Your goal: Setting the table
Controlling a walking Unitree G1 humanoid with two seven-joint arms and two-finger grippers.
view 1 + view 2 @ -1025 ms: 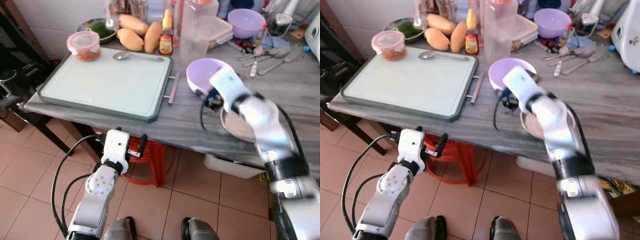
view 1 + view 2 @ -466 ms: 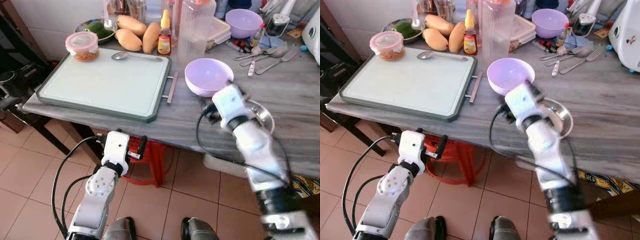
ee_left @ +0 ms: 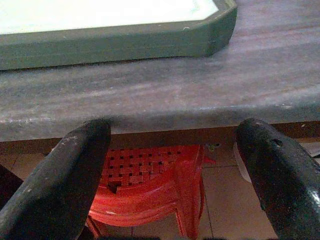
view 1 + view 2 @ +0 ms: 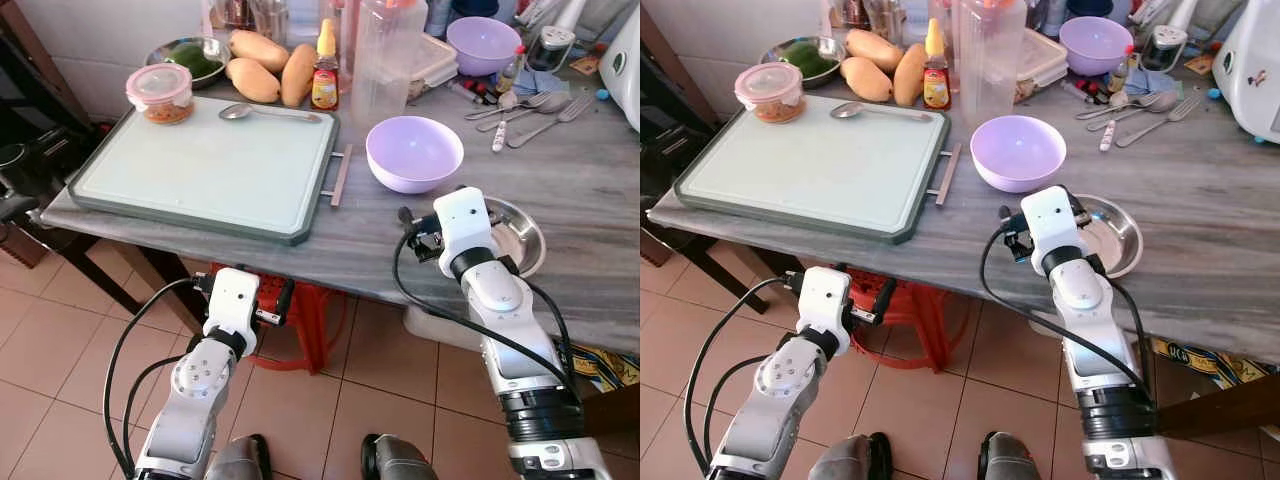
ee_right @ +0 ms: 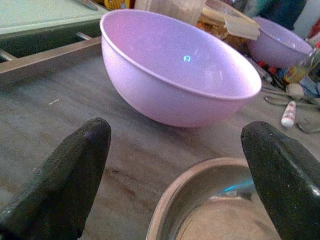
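Grey marble-look tabletop [image 4: 590,190] running across the whole scene, pretty cluttered along the back. Big pale green tray [image 4: 210,165] sitting on the robot's left side of it, with a spoon [image 4: 240,111] and a lidded tub [image 4: 159,92] of something orange on its far edge. Behind that, some mangoes [image 4: 262,68], a sauce bottle [image 4: 323,83] and a tall clear jug [image 4: 385,55]. Red plastic stool [image 4: 300,320] tucked under the tabletop on the tiled floor.

Purple bowl [image 4: 414,153] standing upright just beside the tray's handle, empty, nothing touching it. Second purple bowl [image 4: 489,43] way at the back. Shallow steel dish [image 4: 518,235] near the front edge, just in front of the near bowl. Forks and spoons [image 4: 530,108] scattered behind, toward the right.

Right gripper [image 5: 175,165] hovering low over the tabletop right at the steel dish, fingers [image 5: 65,175] spread wide, holding nothing, pointed at the near purple bowl. Left gripper [image 3: 175,165] down below the tabletop edge in front of the tray corner, fingers [image 3: 65,170] also wide apart and empty.
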